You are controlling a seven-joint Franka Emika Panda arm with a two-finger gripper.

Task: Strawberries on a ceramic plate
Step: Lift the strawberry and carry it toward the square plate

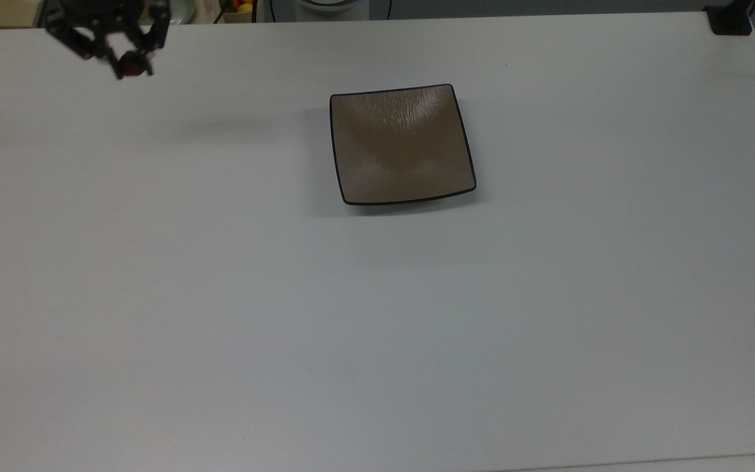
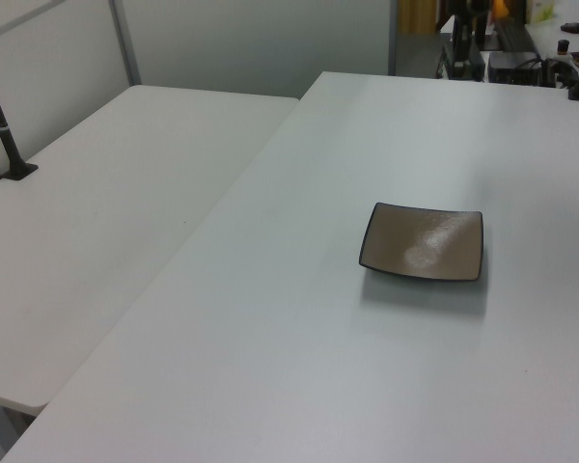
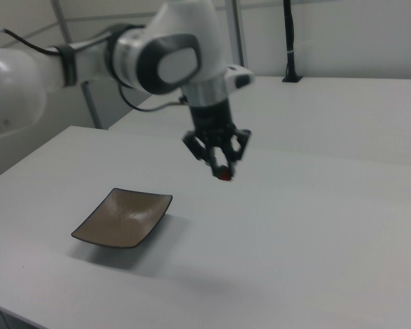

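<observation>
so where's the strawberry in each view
Top view: the strawberry sits in the gripper, far upper left.
Right view: the strawberry, centre, raised right of the ceramic plate.
Left view: I cannot make it out.
Shared landmark: the ceramic plate.

No lettering, label, brand mark, number or sign can be read anywhere in these views.
</observation>
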